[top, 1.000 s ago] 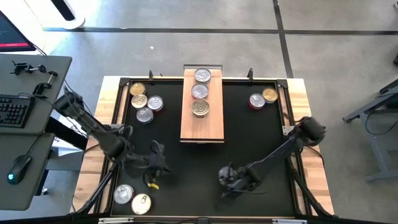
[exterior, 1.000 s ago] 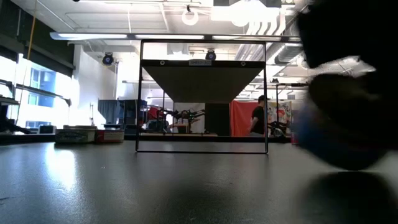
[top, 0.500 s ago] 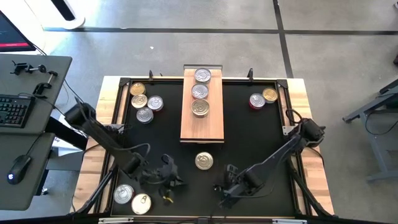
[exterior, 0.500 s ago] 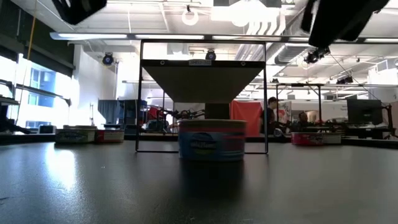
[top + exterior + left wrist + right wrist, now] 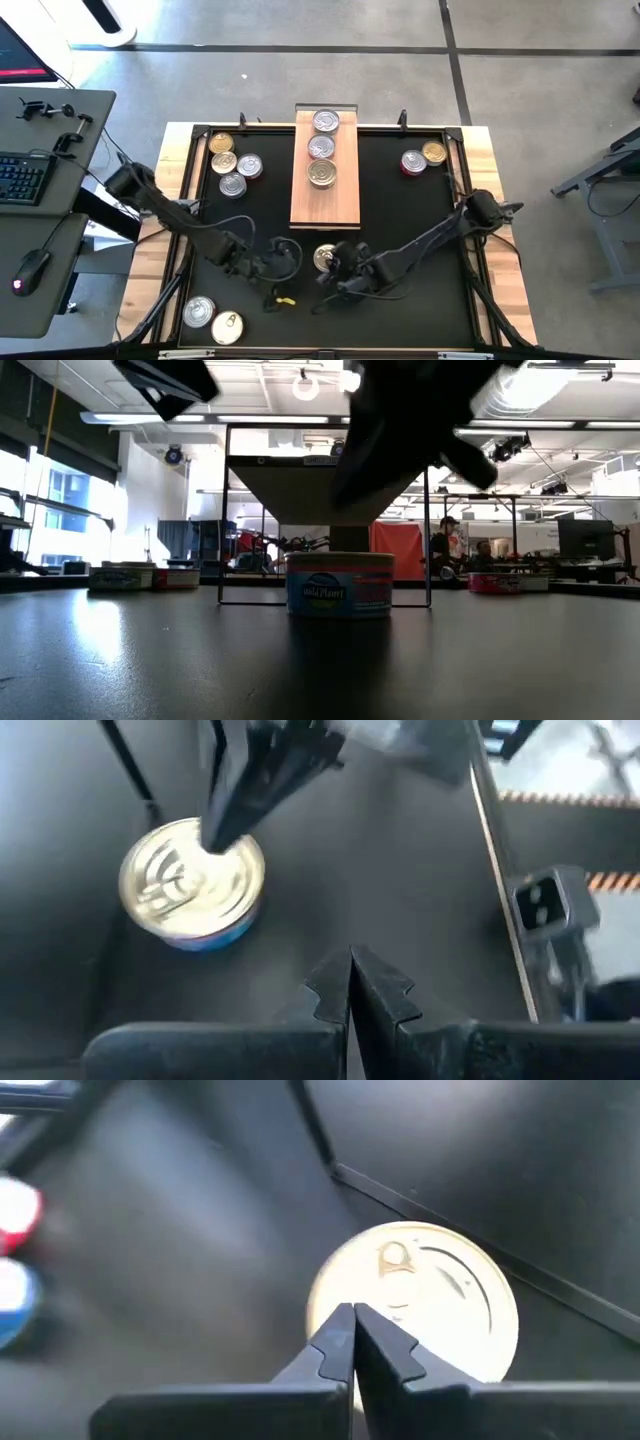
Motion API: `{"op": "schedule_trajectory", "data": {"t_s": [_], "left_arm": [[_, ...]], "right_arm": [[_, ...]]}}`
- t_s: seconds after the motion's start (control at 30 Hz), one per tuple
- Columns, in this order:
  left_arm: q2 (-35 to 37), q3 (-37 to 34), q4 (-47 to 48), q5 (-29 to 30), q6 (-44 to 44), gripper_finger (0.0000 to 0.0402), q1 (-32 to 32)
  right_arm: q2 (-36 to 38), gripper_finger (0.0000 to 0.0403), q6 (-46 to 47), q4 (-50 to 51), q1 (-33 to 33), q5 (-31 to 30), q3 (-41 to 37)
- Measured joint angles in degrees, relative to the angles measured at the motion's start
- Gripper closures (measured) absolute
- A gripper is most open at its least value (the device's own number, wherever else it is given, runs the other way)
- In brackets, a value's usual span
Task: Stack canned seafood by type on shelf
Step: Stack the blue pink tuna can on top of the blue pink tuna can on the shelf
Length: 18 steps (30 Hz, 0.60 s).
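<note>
One gold-lidded can (image 5: 322, 258) with a blue side label (image 5: 339, 585) stands alone on the black mat, near of the light-wood shelf (image 5: 325, 205). The shelf carries three cans in a row (image 5: 321, 147). My left gripper (image 5: 292, 264) is shut (image 5: 350, 982) and sits a short way to the can's (image 5: 192, 890) left. My right gripper (image 5: 334, 263) is shut (image 5: 353, 1342), its tips over the near-right part of the lid (image 5: 415, 1305). My right gripper comes at the lone can slanting down from the table's right, with its shut fingertips (image 5: 218, 835) over the lid's edge. I cannot tell whether they touch the lid. The can stands flat on the mat.
Several cans cluster at the mat's far left (image 5: 232, 165), two sit at the far right (image 5: 422, 157), and two at the near left corner (image 5: 212, 319). Wooden rails (image 5: 485, 190) border the mat. Bare mat lies between the shelf and the right-hand cans.
A second ago no can showed at the mat's middle; half a second ago it stood there, apart from both grippers. Since then the left gripper has moved toward the table's right and the right gripper toward the left and far side, both closing in on the can.
</note>
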State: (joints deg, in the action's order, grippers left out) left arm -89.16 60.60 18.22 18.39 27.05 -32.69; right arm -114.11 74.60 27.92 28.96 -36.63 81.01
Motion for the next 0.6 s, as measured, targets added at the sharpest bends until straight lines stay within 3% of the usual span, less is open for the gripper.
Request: {"op": "schedule_trajectory", "data": {"t_s": [0.23, 0.47, 0.6], "left_arm": [[7.2, 0.0, 7.6, 5.9, -0.7, 0.0401, -1.8], [7.7, -0.1, 7.1, 10.8, 1.4, 0.0401, -2.7], [6.0, -2.4, 1.7, 10.9, 4.2, 0.0402, -2.9]], "right_arm": [[-4.4, 0.0403, 5.3, -0.1, -1.7, 0.9, 0.0], [-4.5, 0.0403, 2.1, -2.0, 0.0, 6.0, 0.0], [-4.4, 0.0403, -0.9, -5.0, 2.9, 9.7, 0.0]]}}
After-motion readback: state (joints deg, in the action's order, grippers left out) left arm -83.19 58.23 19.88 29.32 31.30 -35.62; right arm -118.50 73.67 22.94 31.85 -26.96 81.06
